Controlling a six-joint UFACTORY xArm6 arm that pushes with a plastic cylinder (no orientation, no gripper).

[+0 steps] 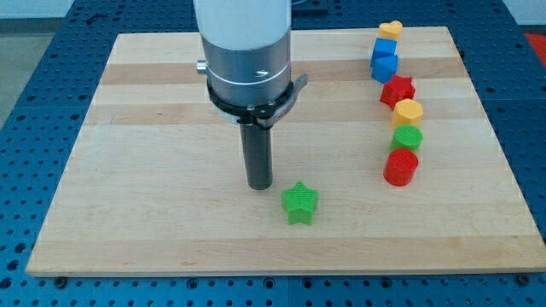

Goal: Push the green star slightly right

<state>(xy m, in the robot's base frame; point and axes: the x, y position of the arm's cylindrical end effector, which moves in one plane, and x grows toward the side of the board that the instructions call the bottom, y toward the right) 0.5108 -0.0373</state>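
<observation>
Camera view shows you the one relation that matters: your tip [260,186] rests on the desk [128,196] just to the view's left of the green star [300,203] and a little toward the view's top of it, near but, as far as you can tell, not touching. The star lies in the lower middle of the desk, well apart from everything else. It has no long axis worth minding. There are no jaws on this arm, only the rod, so there is nothing to report as apart or together. Judged from here, a push toward the view's right would want the tip brought down level with the star's middle first, or the star may skid off toward the view's bottom.

Moving right, count a column of seven blocks: a yellow block [390,30], two blue blocks [384,60], a red star [397,89], a yellow-orange block [408,111], a green block [407,137] and a red cylinder [401,167]. Eight blocks in all; one green star.
</observation>
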